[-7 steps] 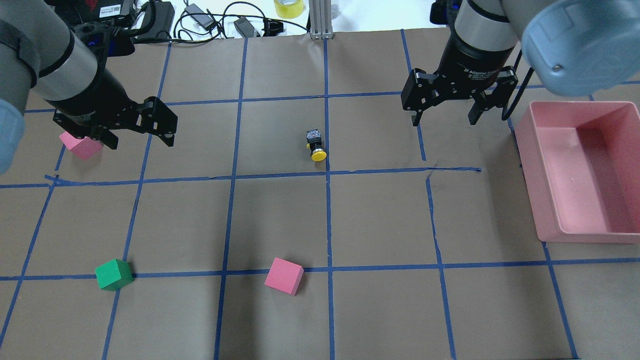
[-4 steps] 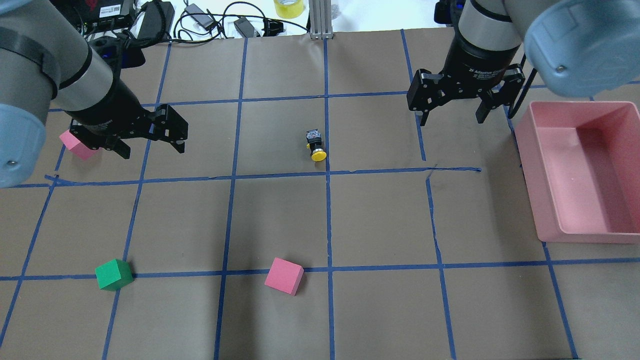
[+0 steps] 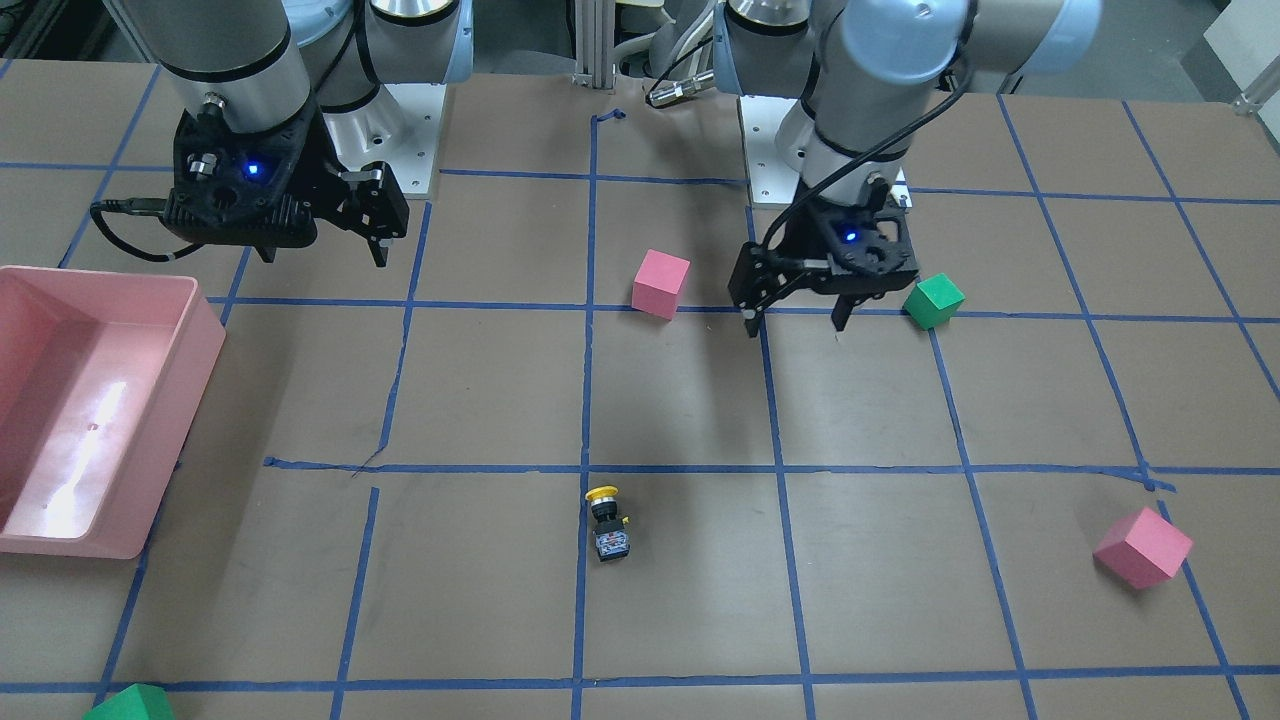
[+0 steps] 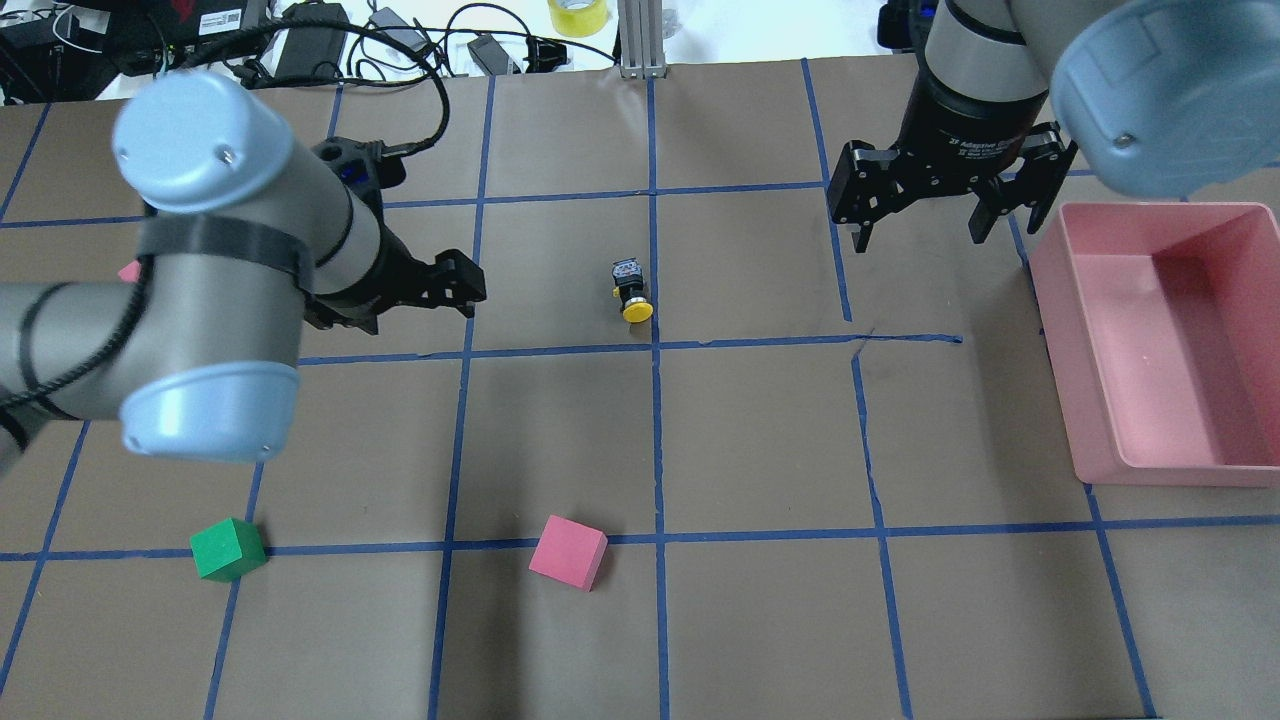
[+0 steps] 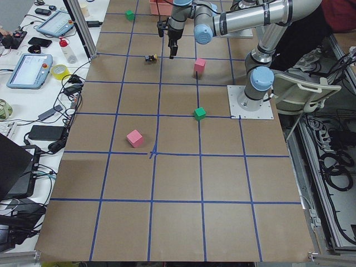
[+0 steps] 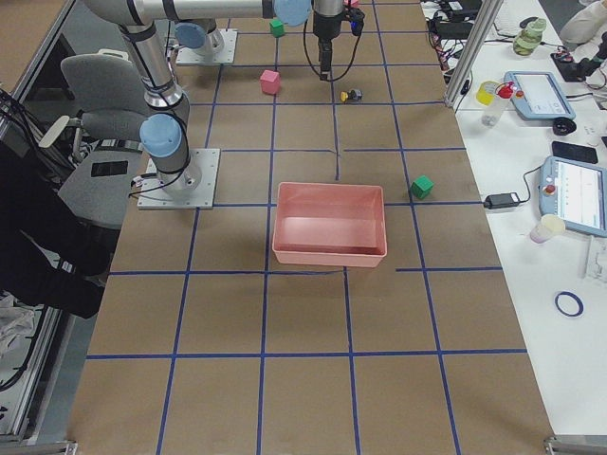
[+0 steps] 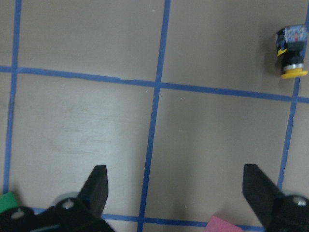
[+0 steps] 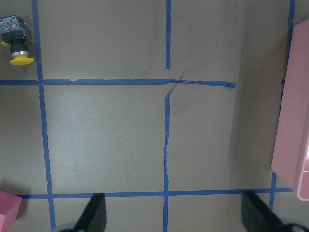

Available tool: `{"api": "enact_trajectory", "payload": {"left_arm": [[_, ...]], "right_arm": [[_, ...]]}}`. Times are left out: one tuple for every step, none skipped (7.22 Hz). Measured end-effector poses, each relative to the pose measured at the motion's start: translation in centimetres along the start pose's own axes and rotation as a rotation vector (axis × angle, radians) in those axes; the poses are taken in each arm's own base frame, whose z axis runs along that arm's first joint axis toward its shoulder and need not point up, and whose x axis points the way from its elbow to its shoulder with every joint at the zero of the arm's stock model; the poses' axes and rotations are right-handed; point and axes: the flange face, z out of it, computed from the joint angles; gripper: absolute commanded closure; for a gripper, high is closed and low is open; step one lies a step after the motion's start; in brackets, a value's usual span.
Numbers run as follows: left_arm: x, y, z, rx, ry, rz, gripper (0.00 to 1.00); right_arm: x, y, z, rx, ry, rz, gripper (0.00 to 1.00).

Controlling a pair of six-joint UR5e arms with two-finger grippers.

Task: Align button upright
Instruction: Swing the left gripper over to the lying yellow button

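Brown-papered tabletop (image 4: pixel 760 440) carries the button (image 4: pixel 631 291), unmoved and lying on its side. Our left gripper (image 3: pixel 795 320) has swung in much nearer the button, jaws apart. Our right gripper (image 4: pixel 917 240) has drifted slightly farther from the button, jaws also apart. We judge the left arm is approaching to grasp.

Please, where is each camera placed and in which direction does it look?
Front-facing: across the table, faces the robot; left gripper on picture's right.
Overhead: behind the robot, looks forward and down; right gripper upper right.
Exterior left: table end on robot's left, looks along it; left arm nearer.
Exterior right: opposite end; right arm nearer, pink bin central.
Left wrist: looks down past its gripper; button upper right.
Right wrist: likewise; button upper left.
Shared: both wrist views show the button.
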Motion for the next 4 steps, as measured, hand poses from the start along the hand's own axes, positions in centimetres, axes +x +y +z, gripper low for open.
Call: {"api": "enact_trajectory", "payload": {"left_arm": [[1.6, 1.2, 2.7, 0.041, 0.008, -0.022, 0.0], [3.4, 2.2, 5.0, 0.072, 0.004, -0.046, 0.0], [5.6, 3.2, 7.2, 0.099, 0.001, -0.07, 0.02], [7.6, 4.0, 9.2, 0.133, 0.007, -0.091, 0.03]], "right_arm": [[0.0, 0.0, 0.2, -0.003, -0.001, -0.007, 0.0], [0.0, 0.0, 0.2, -0.004, 0.0, -0.023, 0.0], [0.0, 0.1, 0.3, -0.005, 0.003, -0.04, 0.0], [0.0, 0.1, 0.3, -0.007, 0.007, -0.057, 0.0]]}}
